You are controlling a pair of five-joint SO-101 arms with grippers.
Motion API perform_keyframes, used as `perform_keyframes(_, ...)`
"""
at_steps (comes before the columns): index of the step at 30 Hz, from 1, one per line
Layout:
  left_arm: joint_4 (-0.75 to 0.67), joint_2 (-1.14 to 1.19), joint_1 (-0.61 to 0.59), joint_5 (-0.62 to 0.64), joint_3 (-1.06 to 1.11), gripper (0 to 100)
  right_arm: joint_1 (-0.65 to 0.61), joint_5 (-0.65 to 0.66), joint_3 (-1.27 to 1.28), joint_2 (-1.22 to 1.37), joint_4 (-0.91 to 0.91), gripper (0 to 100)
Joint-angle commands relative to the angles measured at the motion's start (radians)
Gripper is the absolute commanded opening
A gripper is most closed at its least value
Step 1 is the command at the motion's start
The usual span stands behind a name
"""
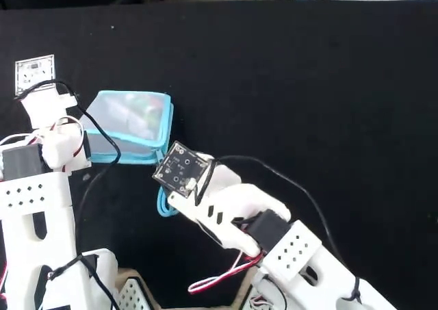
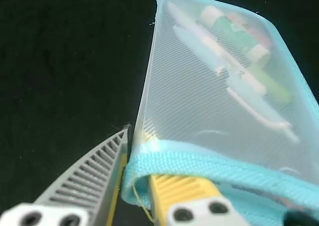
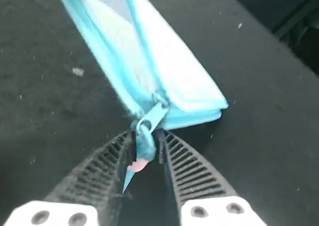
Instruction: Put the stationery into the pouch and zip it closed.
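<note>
Since the left gripper [image 2: 135,145] is clamped on the teal binding [image 2: 199,161] at one end of the pouch [image 2: 209,101], near the left edge of the table [image 1: 308,84], you have a soft thing pinned at a single corner. The pouch is thin, translucent and floppy. It will likely fold and drag rather than resist, so hold it by that stitched edge, probably its firmest part. The stationery [image 2: 239,51] lies inside, seen through the pouch's side, and looks light. It gives the pouch a little body but may shift if the pouch tilts.

Further right, the right gripper [image 3: 146,146] is pinched on the zipper pull [image 3: 145,136], a small limp tab hanging from the slider [image 3: 158,104] at the pouch's other end. That tab is probably slippery and easy to lose, so draw along the zip [image 3: 130,81], not upward. You cannot tell from here whether the zip is fully shut.
</note>
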Motion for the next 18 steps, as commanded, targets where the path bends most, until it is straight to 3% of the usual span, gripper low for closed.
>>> perform_keyframes(1,0.002,-0.008,-0.013,-0.005,-0.041,3,-0.009,-0.006,0.004,-0.019,-0.020,12.3)
perform_keyframes(10,0.002,-0.005,-0.013,-0.005,-0.041,3,-0.009,-0.008,0.005,-0.021,-0.078,13.3)
perform_keyframes(18,0.002,-0.002,-0.013,-0.005,-0.041,3,-0.011,-0.008,0.008,-0.021,-0.083,5.4)
